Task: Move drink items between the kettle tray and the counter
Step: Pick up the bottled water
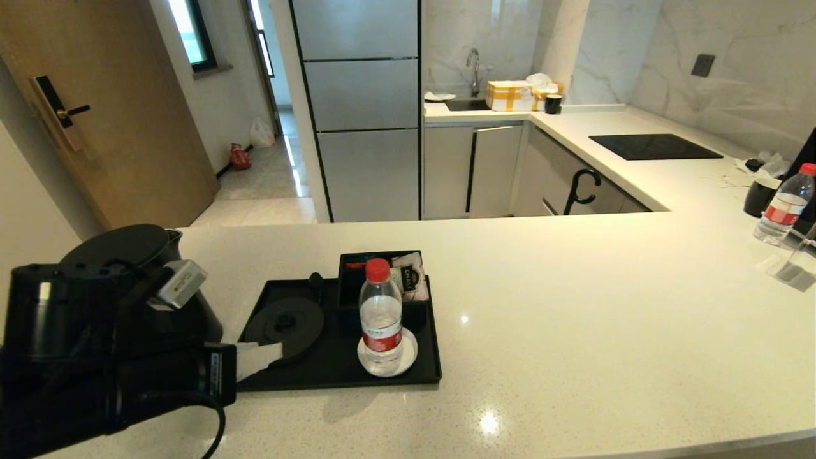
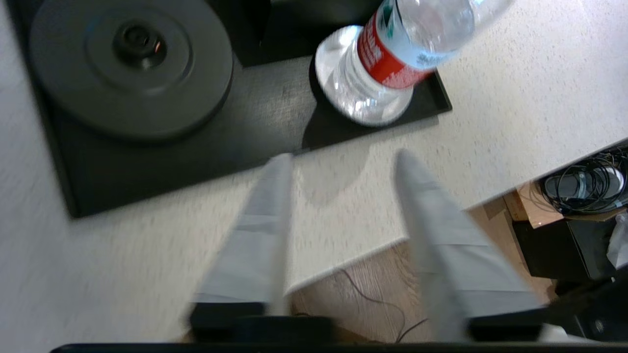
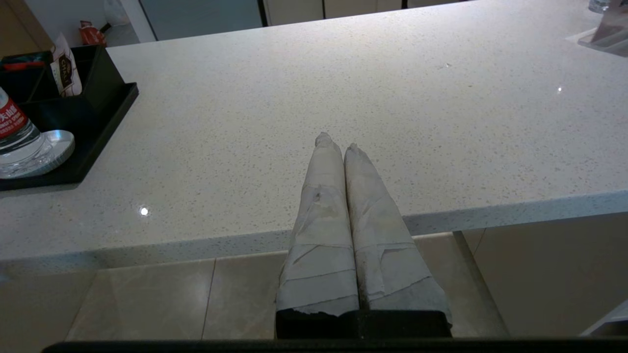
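Head view, from the left: the tall matte black electric kettle stands on the off-white speckled stone surface near its left end, just beside the shallow black rectangular tray and partly hidden by the left arm. On the tray the round black kettle base lies bare, the divided black box holds the pinkish black-labelled tea sachet, and the small clear red-capped water bottle stands upright on the white round coaster. A second red-capped bottle stands far right.

The left wrist view shows the left tool: fingers spread wide, holding nothing, above bare surface between the tray's near rim and the surface's front edge.

Only the right wrist view shows the right tool: fingers pressed together, empty, over the front edge, with a broad open stretch of surface right of the tray.
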Controlling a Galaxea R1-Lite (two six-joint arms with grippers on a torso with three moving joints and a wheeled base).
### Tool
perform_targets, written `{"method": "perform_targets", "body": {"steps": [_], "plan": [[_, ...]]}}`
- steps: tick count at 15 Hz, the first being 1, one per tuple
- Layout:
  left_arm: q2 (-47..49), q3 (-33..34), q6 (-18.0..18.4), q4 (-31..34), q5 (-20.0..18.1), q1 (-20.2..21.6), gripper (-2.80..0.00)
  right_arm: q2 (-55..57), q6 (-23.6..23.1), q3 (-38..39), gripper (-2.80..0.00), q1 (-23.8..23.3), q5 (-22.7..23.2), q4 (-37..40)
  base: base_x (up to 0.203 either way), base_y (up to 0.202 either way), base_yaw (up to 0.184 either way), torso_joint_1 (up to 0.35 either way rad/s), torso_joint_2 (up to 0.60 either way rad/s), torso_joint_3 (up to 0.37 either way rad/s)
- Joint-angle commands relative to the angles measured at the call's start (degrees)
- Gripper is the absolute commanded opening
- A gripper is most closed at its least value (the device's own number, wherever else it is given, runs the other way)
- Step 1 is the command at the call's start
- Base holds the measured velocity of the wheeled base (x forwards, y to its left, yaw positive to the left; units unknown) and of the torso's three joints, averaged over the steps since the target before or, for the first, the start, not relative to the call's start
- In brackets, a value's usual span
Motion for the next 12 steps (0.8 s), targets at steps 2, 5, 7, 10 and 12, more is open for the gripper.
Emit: {"method": "perform_targets", "body": {"steps": [2, 5, 7, 10, 12], "plan": [[7.5, -0.5, -0.1, -6.3, -0.3, -0.4, 0.0, 0.1, 0.0, 0.0, -2.8, 0.0, 0.0, 0.0, 0.0, 0.0, 0.0, 0.0, 0.0, 0.0], [11.0, -0.5, 0.0, -11.0, -0.5, -1.6, 0.0, 0.1, 0.0, 0.0, -2.8, 0.0, 0.0, 0.0, 0.0, 0.0, 0.0, 0.0, 0.0, 0.0], [11.3, -0.5, 0.1, -11.6, -0.5, -1.9, 0.0, 0.1, 0.0, 0.0, -2.8, 0.0, 0.0, 0.0, 0.0, 0.0, 0.0, 0.0, 0.0, 0.0], [15.1, -0.9, 0.4, -19.6, -0.4, -3.8, 0.0, 0.1, 0.0, 0.0, -2.8, 0.0, 0.0, 0.0, 0.0, 0.0, 0.0, 0.0, 0.0, 0.0], [17.3, -1.0, 1.9, -24.6, -0.4, -5.9, 0.0, 0.1, 0.0, 0.0, -2.8, 0.0, 0.0, 0.0, 0.0, 0.0, 0.0, 0.0, 0.0, 0.0]]}}
